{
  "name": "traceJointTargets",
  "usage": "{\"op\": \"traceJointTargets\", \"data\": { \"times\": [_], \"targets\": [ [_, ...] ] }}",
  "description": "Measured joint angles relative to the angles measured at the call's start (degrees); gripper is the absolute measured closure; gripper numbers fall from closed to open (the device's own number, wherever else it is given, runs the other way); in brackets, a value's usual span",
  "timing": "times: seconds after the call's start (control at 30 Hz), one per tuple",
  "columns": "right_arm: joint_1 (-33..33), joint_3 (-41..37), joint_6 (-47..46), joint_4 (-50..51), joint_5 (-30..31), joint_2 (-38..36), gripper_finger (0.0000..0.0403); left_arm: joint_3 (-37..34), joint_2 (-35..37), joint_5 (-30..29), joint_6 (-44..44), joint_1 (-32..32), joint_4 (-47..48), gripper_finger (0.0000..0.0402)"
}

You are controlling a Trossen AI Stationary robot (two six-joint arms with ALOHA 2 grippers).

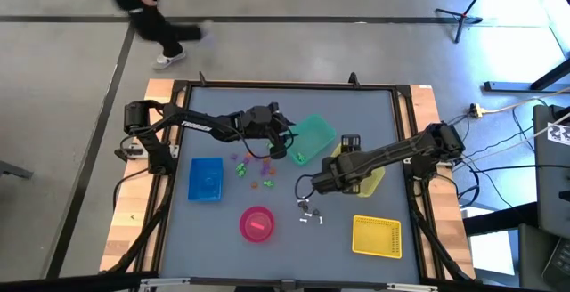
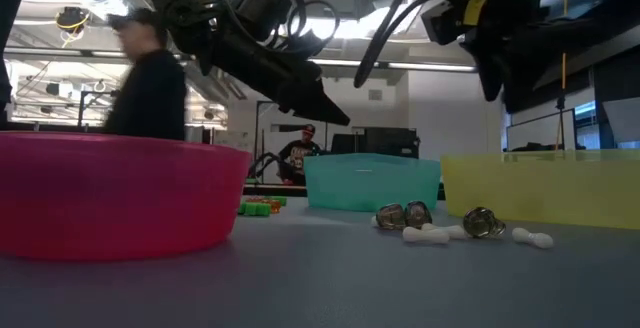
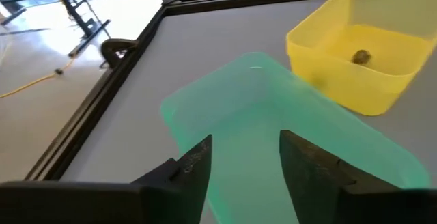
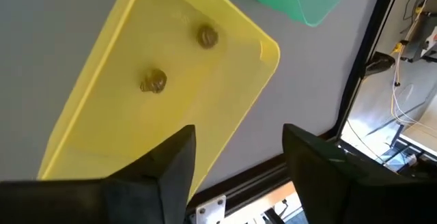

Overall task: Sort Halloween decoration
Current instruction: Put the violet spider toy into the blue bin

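Note:
The Halloween decoration lies in two groups: purple, orange and green trinkets [image 1: 254, 169] mid-table, and dark grey and white ones [image 1: 310, 212] nearer the front [image 2: 430, 226]. My left gripper [image 3: 246, 145] stands open above the green bin [image 3: 273, 128], with nothing between its fingers. My right gripper [image 4: 239, 138] hangs open above the yellow bin [image 4: 136, 94], pointing steeply down. Two dark trinkets [image 4: 153, 82] lie on that bin's floor; one of them also shows in the left wrist view as a dark trinket [image 3: 361, 57]. In the high view my left gripper [image 1: 283, 145] and right gripper [image 1: 316, 182] stand close together mid-table.
A blue bin [image 1: 206, 178] stands left of the trinkets, a pink bowl [image 1: 256, 223] near the front, and a yellow meshed bin [image 1: 377, 236] at the front right. A raised dark frame [image 1: 410, 105] rims the table. A person [image 1: 147, 16] walks past beyond the far edge.

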State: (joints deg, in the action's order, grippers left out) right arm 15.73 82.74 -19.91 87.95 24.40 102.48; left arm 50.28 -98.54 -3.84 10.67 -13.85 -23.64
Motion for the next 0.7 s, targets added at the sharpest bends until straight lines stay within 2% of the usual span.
{"op": "traceJointTargets", "data": {
  "times": [0.17,0.33,0.5,0.7],
  "targets": [
    [0.0,0.0,0.01,-0.88,0.0,0.0,0.0175,0.9,0.0,-0.38,-1.09,-0.01,0.55,0.0216],
    [0.0,0.0,0.01,-0.93,0.0,0.0,0.0175,5.97,0.0,-2.66,-4.17,-0.37,5.43,0.0214],
    [0.0,0.0,-1.26,-0.98,0.0,0.0,0.0175,14.61,0.0,-2.56,-3.38,-1.36,20.28,0.0215],
    [0.0,0.0,-1.5,-0.99,0.0,0.0,0.0176,26.29,0.0,1.67,6.92,-3.31,45.89,0.0216]
  ]
}}
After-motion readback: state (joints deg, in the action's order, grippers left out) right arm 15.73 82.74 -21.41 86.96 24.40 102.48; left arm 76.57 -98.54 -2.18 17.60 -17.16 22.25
